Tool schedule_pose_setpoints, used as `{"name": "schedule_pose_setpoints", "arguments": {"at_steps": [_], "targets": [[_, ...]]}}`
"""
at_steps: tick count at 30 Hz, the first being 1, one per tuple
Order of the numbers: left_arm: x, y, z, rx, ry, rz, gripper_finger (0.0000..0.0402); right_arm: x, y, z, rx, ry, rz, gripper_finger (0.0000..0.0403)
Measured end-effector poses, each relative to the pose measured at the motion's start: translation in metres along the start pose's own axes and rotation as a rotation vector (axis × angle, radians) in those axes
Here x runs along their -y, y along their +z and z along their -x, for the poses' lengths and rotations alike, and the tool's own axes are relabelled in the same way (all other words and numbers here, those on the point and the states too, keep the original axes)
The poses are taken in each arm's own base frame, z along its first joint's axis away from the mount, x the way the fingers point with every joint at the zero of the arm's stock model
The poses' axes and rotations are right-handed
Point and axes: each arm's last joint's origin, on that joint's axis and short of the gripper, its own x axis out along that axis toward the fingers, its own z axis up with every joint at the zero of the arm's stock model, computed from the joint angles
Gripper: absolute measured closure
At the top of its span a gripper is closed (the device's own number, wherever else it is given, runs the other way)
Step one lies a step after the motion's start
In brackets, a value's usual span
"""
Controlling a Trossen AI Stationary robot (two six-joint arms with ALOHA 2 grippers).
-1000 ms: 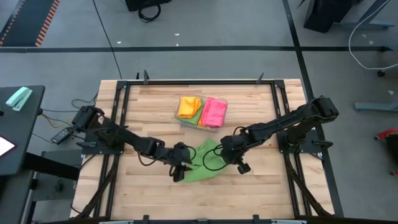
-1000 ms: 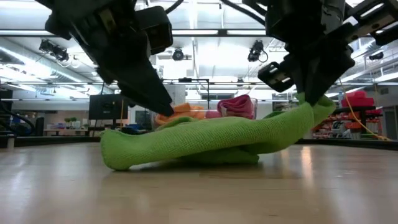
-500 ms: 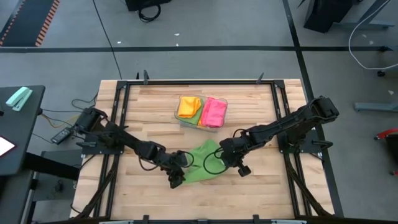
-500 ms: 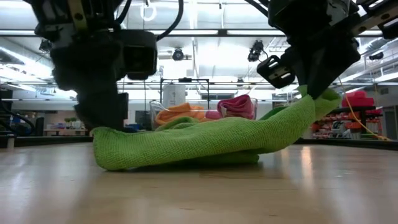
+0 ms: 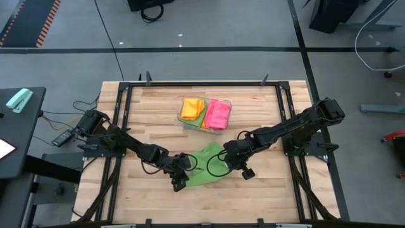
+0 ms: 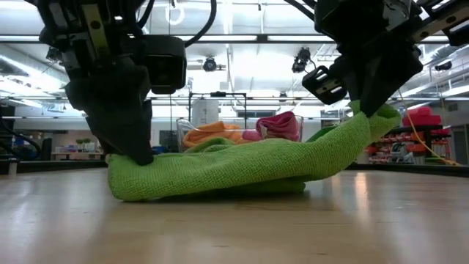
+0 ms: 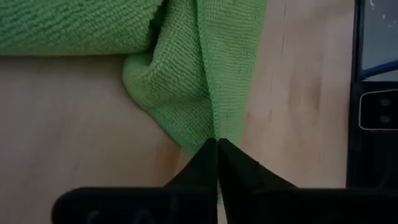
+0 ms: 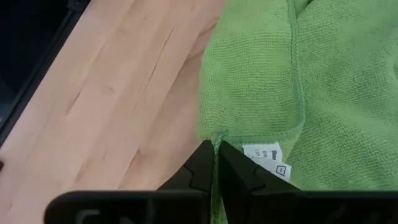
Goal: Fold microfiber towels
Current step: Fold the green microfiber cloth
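I have the green towel (image 5: 207, 166) lying rumpled on the wooden table (image 5: 152, 114) in front of the clear tray (image 5: 188, 124) that holds the orange towel (image 5: 192, 107) and pink towel (image 5: 217, 114). My left gripper (image 7: 217, 144), which a second ago stood spread above the cloth's near-left end, has now dropped and pinched that corner, so both ends are finally held and a fold can begin. My right gripper (image 8: 216, 147) stays pressed together on the hem by the white label (image 8: 268, 155), lifting that end as before.
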Motion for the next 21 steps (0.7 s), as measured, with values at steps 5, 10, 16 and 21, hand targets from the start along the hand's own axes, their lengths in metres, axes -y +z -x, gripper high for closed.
{"name": "schedule_pose_setpoints", "arguments": {"at_steps": [5,10,16,21], "targets": [[0.005,-0.004,0.001,0.010,0.006,-0.031,0.0392,0.000,-0.002,0.002,-0.038,-0.008,-0.048,0.0363],[0.010,-0.005,0.004,0.016,-0.010,-0.065,0.0393,-0.001,0.002,0.009,-0.089,-0.032,-0.092,0.0306],[0.010,-0.006,0.004,0.013,-0.011,-0.073,0.0393,-0.001,0.013,0.015,-0.059,-0.050,-0.098,0.0225],[0.010,-0.006,0.004,0.015,-0.011,-0.104,0.0395,0.003,0.023,0.010,0.120,-0.114,-0.031,0.0203]]}}
